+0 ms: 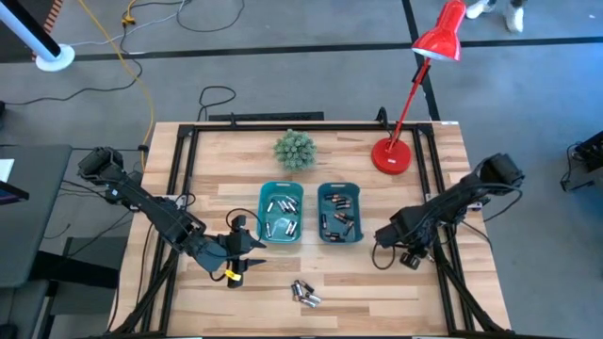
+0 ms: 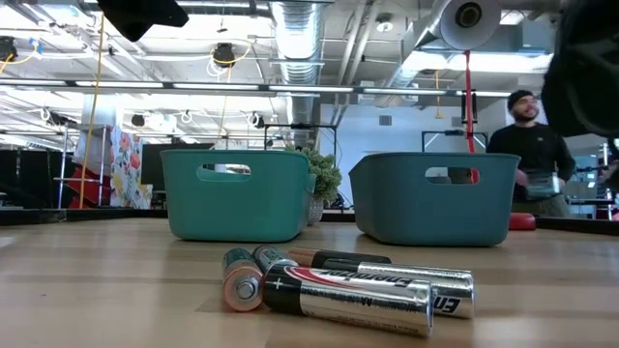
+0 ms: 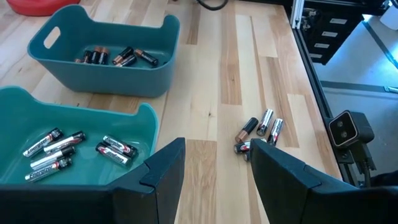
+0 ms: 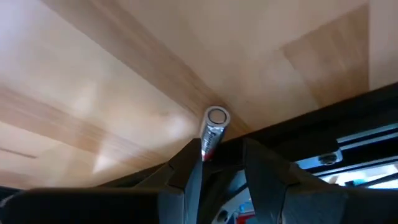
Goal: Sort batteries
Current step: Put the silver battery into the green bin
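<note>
The loose batteries (image 1: pixel 305 293) lie in a small cluster on the counter (image 1: pixel 377 282), just in front of the gap between the two teal bins and well apart from either bin wall; in the low view they rest on their sides, long axes pointing in different directions. The left bin (image 1: pixel 281 213) already holds a handful of silvery cells, the right bin (image 1: pixel 340 214) a handful of darker ones. My left end effector (image 3: pixel 214 171) hovers just to the left of that cluster, beside the front left corner of the left bin, and looks forward at the batteries between its two fingers, which stand spread with nothing between them. I judge this arm the nearer one, so the coming reach should be a short move rightward and down from the left, with the fingers turned to close across a cell's long axis. My left arm stretches low from the counter's left edge toward the cluster. My right end effector (image 4: pixel 219 163) sits to the right of the right bin, pointed down near the counter's right rail, its fingers still open around a single silvery battery (image 4: pixel 213 129) that sticks out toward the wood.
</note>
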